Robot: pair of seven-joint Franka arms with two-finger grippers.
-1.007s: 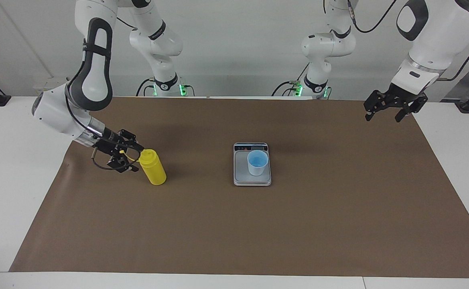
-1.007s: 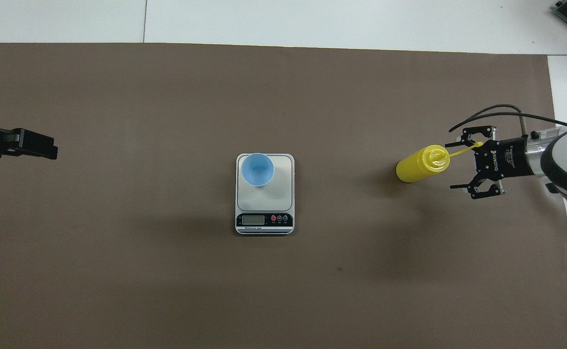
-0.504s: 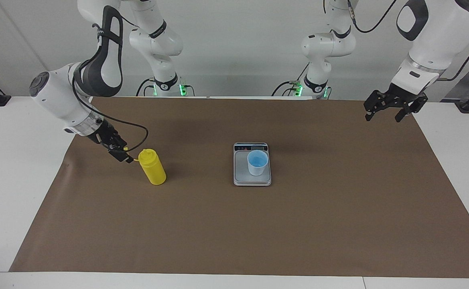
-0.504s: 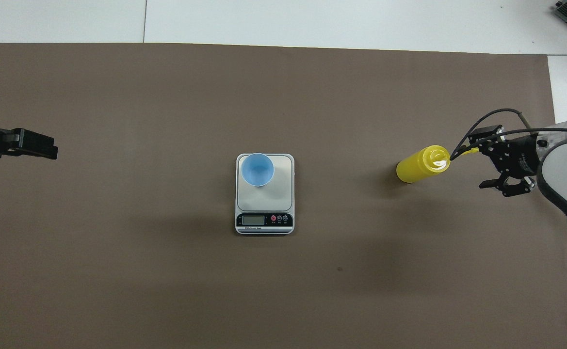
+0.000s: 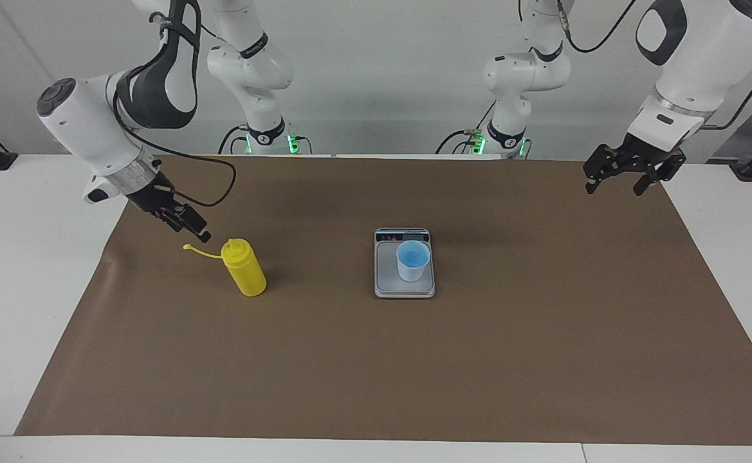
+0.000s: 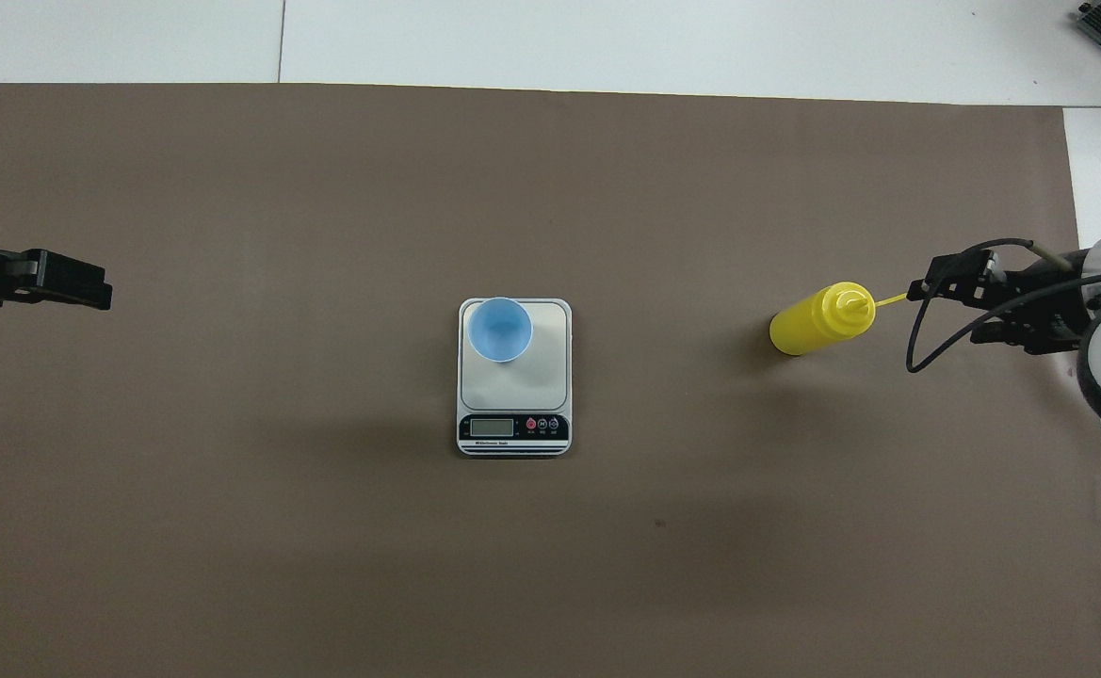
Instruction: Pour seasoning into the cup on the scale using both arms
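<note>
A: Since the earlier frame, the right gripper (image 5: 186, 222) has lifted away from the yellow squeeze bottle (image 5: 244, 268) toward the right arm's end of the bench, and the bottle's cap strap (image 5: 203, 253), previously at the gripper, now sticks out free. Bottle, cup and scale are unchanged.

B: Jaw states?

A: Right gripper: jaws apart, holding nothing, raised over the brown mat (image 5: 517, 360) just beside the strap's tip. Left gripper (image 5: 626, 175): jaws spread wide, empty, waiting over the mat's corner at the left arm's end.

B: Positions of the task items?

A: The bottle stands upright on the mat. The light-blue cup (image 5: 412, 260) stands on the plate of the digital scale (image 5: 385, 286) at the mat's middle, well apart from the bottle.
</note>
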